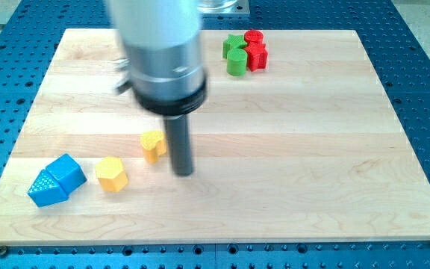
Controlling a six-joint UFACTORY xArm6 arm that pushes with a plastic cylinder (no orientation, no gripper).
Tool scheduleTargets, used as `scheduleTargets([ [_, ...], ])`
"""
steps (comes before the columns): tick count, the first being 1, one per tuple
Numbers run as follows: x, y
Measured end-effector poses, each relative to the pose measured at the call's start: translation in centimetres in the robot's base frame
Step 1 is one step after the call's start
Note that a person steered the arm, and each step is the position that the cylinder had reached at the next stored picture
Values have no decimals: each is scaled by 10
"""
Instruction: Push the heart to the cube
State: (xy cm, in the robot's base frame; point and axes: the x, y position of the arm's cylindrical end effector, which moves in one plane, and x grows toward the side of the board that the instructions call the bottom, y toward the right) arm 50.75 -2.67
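My arm [161,52] ends in a wide, pale grey cylindrical housing, blurred at its upper part. A black collar rings its base. From it projects a straight, dark grey rod, ending at my tip [183,173].
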Motion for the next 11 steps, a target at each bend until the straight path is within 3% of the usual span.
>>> scheduleTargets([
  [1, -20, -5],
  [3, 3, -79],
  [4, -23, -33],
  [5, -39, -59],
  [6, -16, -109],
  [7, -33, -100],
  [8, -27, -132],
  [11, -24, -135],
])
